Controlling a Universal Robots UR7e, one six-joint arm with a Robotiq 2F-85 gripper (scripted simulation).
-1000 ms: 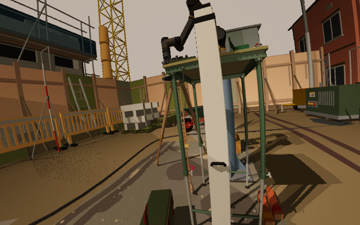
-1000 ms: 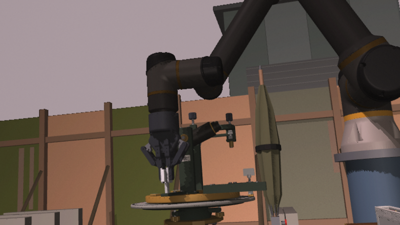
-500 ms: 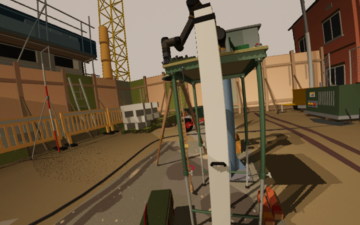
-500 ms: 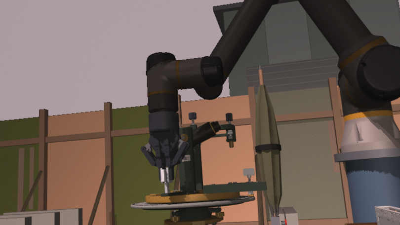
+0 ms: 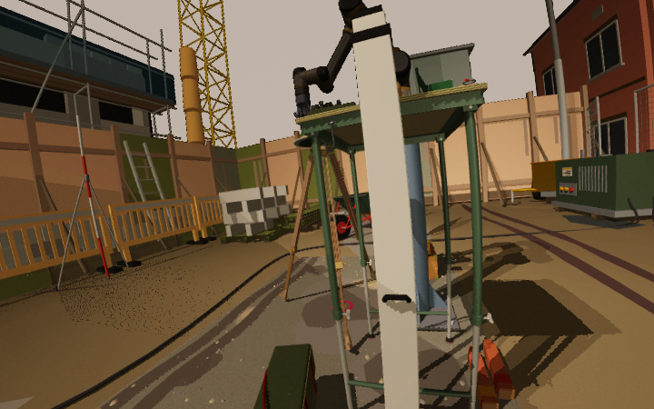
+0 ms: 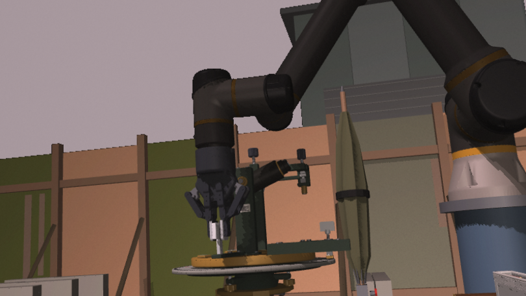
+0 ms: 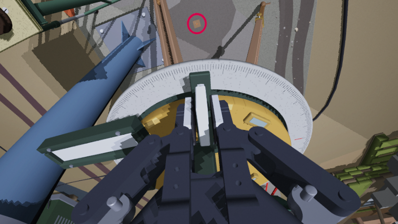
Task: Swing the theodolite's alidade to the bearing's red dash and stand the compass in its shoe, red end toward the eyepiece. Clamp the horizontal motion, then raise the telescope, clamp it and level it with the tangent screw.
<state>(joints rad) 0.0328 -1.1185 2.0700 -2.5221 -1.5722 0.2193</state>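
Observation:
The theodolite (image 6: 254, 220) stands on a tripod beside the platform, with a dark green alidade over a brass plate (image 7: 231, 117) and a graduated white circle (image 7: 250, 80). A white upright handle tab (image 7: 201, 114) rises from the alidade's edge, and my gripper (image 7: 202, 111) sits around it from above with its fingers open and slightly apart from the tab, holding nothing. A green arm with a white strip (image 7: 92, 144) juts out to the left. A red dash (image 7: 298, 138) marks the circle at the right. The telescope (image 6: 272, 171) slants upward. The compass is out of sight.
The blue robot pedestal (image 7: 55, 122) runs close on the left of the circle. A pale levelling staff (image 5: 386, 202) blocks the middle of the side camera. A folded umbrella (image 6: 351, 191) stands right of the theodolite. Wooden tripod legs (image 7: 167, 33) drop away beneath.

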